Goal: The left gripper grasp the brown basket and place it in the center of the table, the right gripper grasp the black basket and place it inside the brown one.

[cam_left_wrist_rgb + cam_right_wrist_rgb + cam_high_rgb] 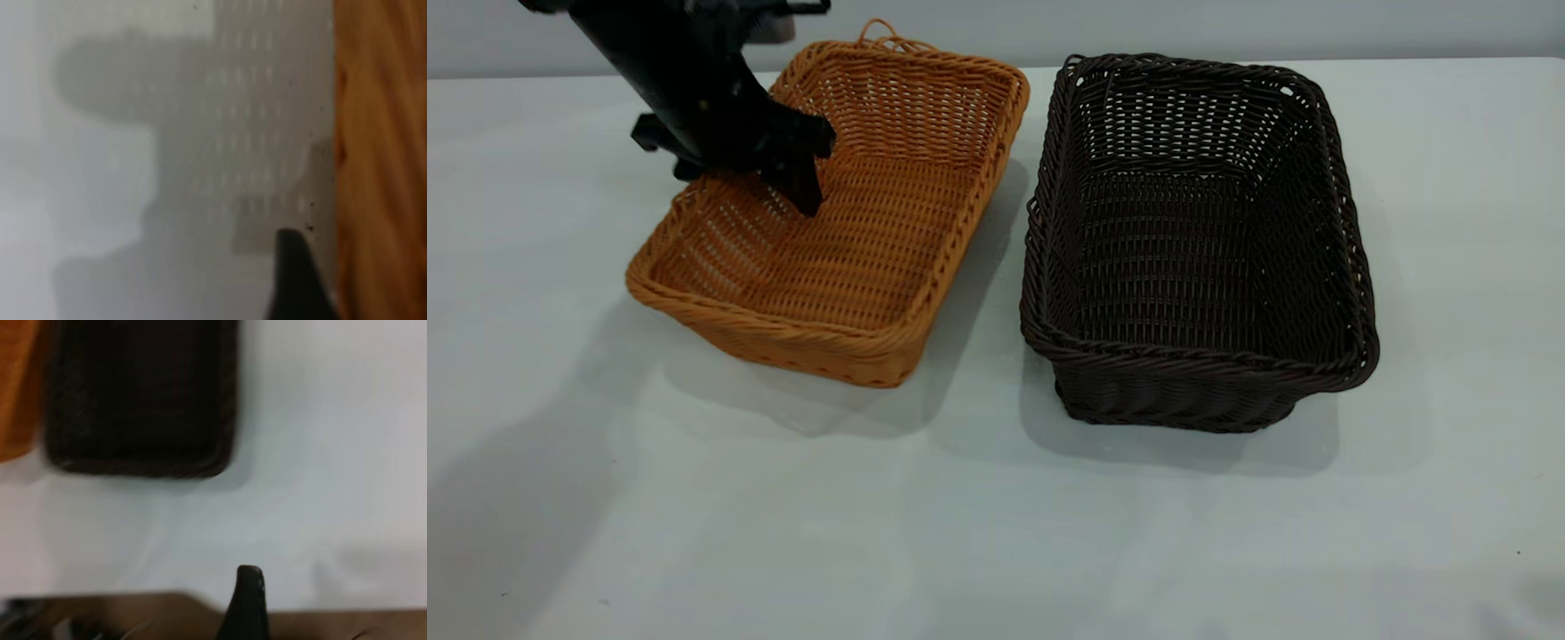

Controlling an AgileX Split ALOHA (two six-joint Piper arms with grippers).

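The brown basket [845,231] sits left of the table's [996,533] middle, turned at a slight angle. My left gripper [769,182] stands open astride its left long rim. One finger [805,191] hangs inside the basket. The other finger [293,277] is outside, close to the orange wall [380,160]. The black basket [1196,240] rests just to the right, empty and untouched, and also shows far off as the dark basket [140,393]. My right gripper [248,600] hovers by the table's edge, well away from it, and is outside the exterior view.
The two baskets stand side by side with a narrow gap between them. Bare tabletop stretches in front of both. A brown strip [133,613] lies beyond the table's edge under the right gripper.
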